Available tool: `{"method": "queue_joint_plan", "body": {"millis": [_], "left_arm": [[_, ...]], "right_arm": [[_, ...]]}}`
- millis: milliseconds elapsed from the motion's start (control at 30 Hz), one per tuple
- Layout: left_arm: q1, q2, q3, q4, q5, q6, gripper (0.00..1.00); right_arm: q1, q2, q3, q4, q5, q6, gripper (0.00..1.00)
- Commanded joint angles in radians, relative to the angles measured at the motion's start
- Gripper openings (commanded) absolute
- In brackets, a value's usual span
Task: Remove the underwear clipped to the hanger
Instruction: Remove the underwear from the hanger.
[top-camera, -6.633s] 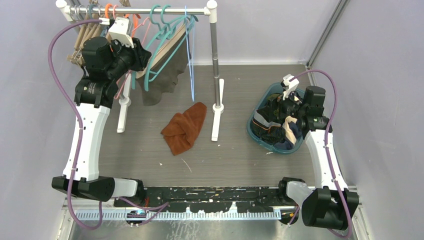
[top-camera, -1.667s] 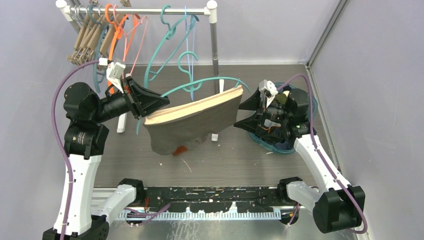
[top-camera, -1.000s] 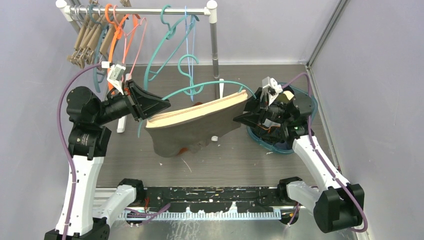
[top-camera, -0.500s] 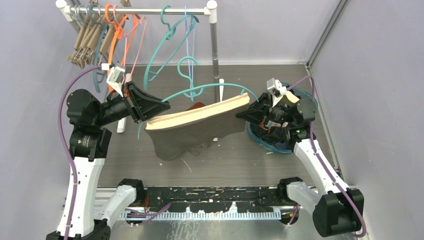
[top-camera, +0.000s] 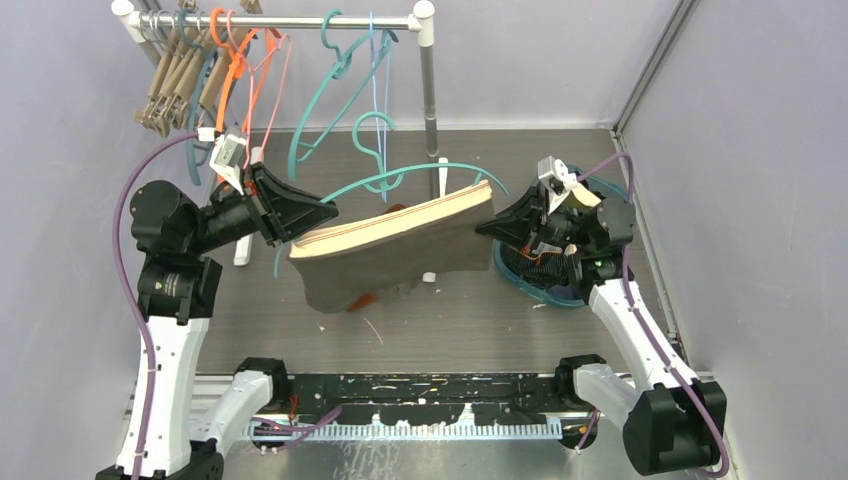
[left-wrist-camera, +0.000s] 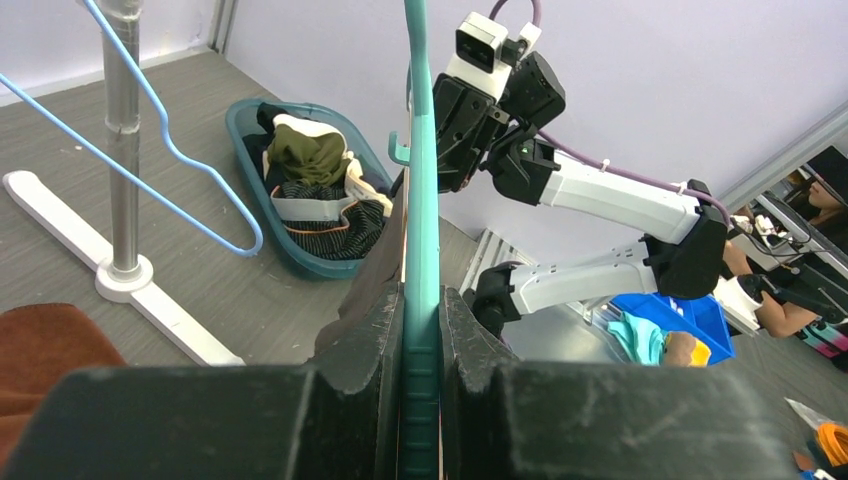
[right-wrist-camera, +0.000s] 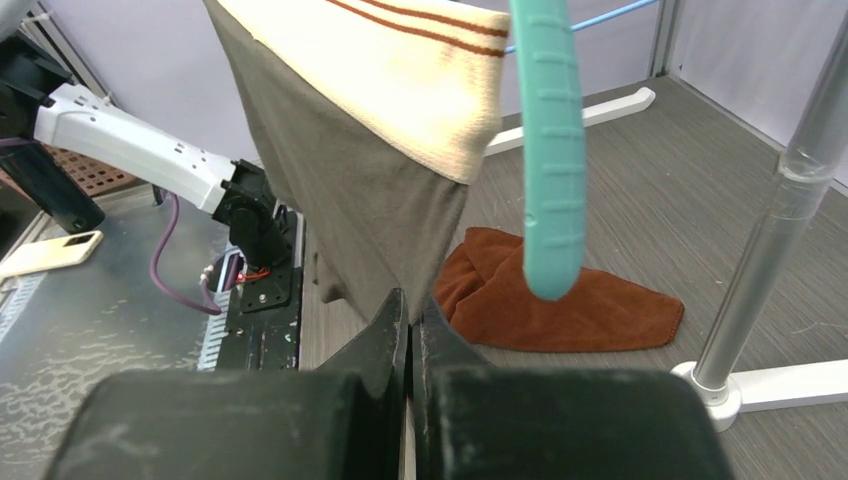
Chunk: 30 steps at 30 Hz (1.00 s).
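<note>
Grey-brown underwear (top-camera: 400, 262) with a broad cream waistband hangs from a teal hanger (top-camera: 420, 172) held in mid-air between the two arms. My left gripper (top-camera: 325, 210) is shut on the hanger's left end; in the left wrist view the hanger (left-wrist-camera: 421, 200) runs straight out from the gripper (left-wrist-camera: 421, 300). My right gripper (top-camera: 485, 228) is at the garment's right edge. In the right wrist view this gripper (right-wrist-camera: 410, 305) is shut on the lower edge of the underwear (right-wrist-camera: 370, 200), just beside the free hanger tip (right-wrist-camera: 550, 150).
A clothes rack (top-camera: 430, 100) stands at the back with several hangers (top-camera: 200, 70) on its rail. A teal basin (top-camera: 545, 292) of clothes sits behind the right gripper. A rust-brown cloth (right-wrist-camera: 580, 300) lies on the table under the garment.
The right gripper has closed on the underwear's right edge. The hanger and garment have shifted only slightly; the left arm keeps its grip.
</note>
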Motion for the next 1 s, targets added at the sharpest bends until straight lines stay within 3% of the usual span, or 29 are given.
{"method": "queue_joint_plan", "body": {"millis": [0,967], "left_arm": [[0.017,-0.024,0.016,0.084,0.017,0.005,0.0],[0.027,-0.032,0.18,-0.211,-0.044,0.248,0.0]], "right_arm": [[-0.033,-0.014,0.005,0.022,-0.004,-0.003,0.01],[-0.155,-0.008,-0.01,-0.025,0.056,-0.026,0.01]]}}
